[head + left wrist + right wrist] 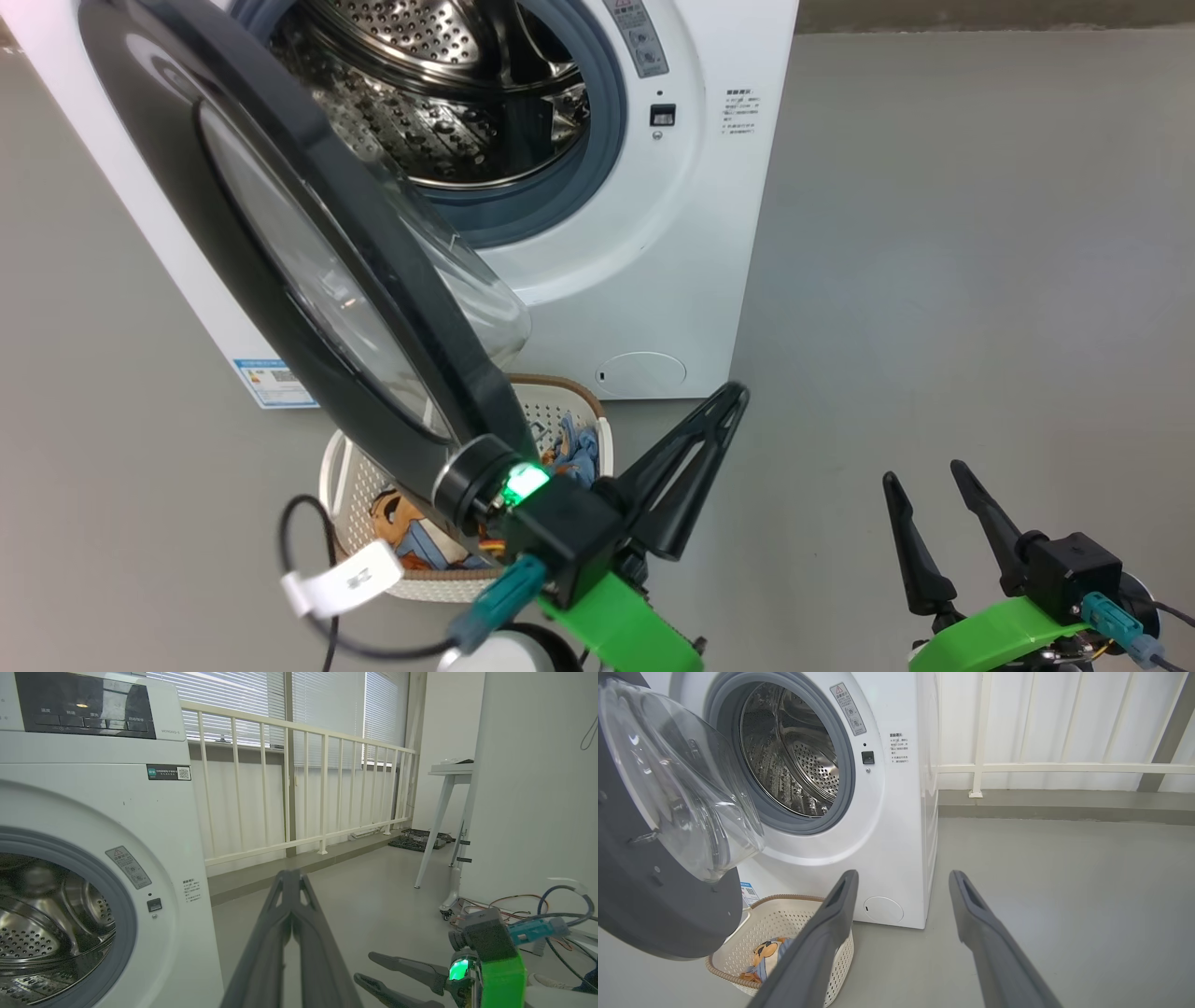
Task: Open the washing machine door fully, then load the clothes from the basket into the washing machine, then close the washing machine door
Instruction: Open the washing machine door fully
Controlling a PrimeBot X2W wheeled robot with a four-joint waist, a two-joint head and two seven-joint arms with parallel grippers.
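Observation:
The white washing machine (653, 280) stands ahead with its steel drum (439, 84) exposed. Its black-rimmed door (280, 233) hangs open toward me, the glass bowl (677, 779) bulging inward. Below the door sits the cream basket (560, 411) on the floor, holding the blue bear-print clothes (411, 537), partly hidden by the door and my left arm. My left gripper (733, 392) is shut and empty, just right of the basket, its tips pointing past the machine's right side. My right gripper (924, 471) is open over bare floor further right.
Grey floor (980, 280) spreads to the right of the machine. A white railing (303, 788) runs behind it, with a white table (448, 770) and loose cables (514, 905) off to the side. A blue sticker (271, 383) marks the machine's lower corner.

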